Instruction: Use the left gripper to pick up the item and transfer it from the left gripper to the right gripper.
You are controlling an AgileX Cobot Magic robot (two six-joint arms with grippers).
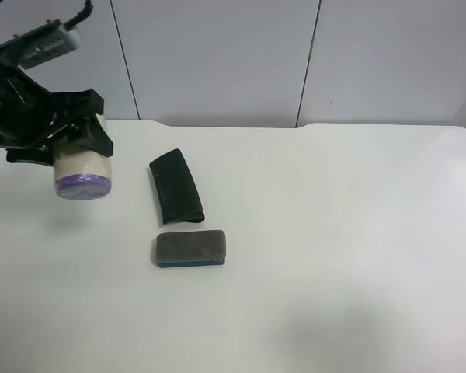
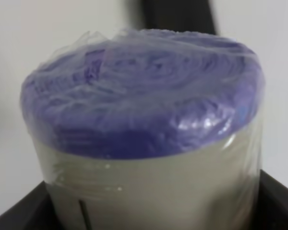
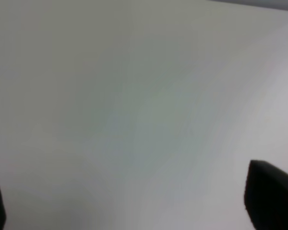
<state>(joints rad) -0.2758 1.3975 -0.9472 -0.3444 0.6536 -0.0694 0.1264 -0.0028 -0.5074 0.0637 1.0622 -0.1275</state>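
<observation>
Left gripper (image 1: 78,144) clasping roll (image 1: 81,167) — upright, purple end low, above table (image 1: 334,233).

The roll (image 1: 81,172) sits between the fingers of the left gripper (image 1: 79,140), above the table (image 1: 334,233), at the exterior high view's far left. To its right the pouch (image 1: 175,187) lies on the table. The eraser (image 1: 190,248) lies just beside the pouch's nearer end, closer to the camera.
</observation>
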